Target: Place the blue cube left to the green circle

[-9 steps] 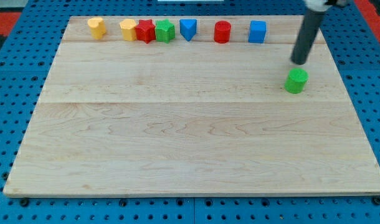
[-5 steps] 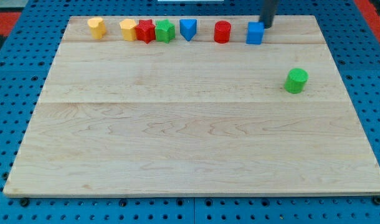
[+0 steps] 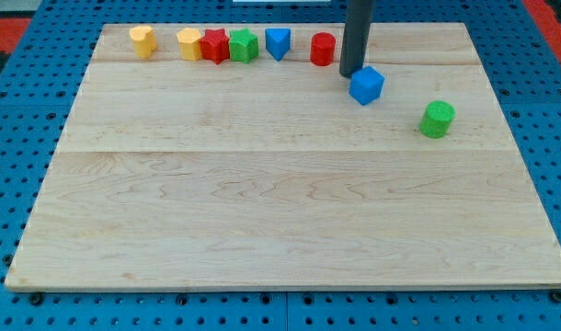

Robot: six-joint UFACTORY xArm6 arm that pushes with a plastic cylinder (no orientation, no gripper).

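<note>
The blue cube [image 3: 366, 85] lies turned on the wooden board [image 3: 280, 211], at the view's upper right. The green circle block [image 3: 437, 119] sits to its right and a little lower, apart from it. My tip [image 3: 351, 73] touches the blue cube's upper left side. The rod rises from there to the view's top and passes just right of the red cylinder [image 3: 323, 48].
Along the board's top edge stand two yellow blocks [image 3: 143, 40] [image 3: 188, 42], a red star-like block [image 3: 214, 45], a green block [image 3: 244, 45] and a blue triangle-like block [image 3: 278, 42]. The blue pegboard surrounds the board.
My tip has moved from above the green circle to the top edge, then left and down. The blue cube has slid down-left out of the top row and turned.
</note>
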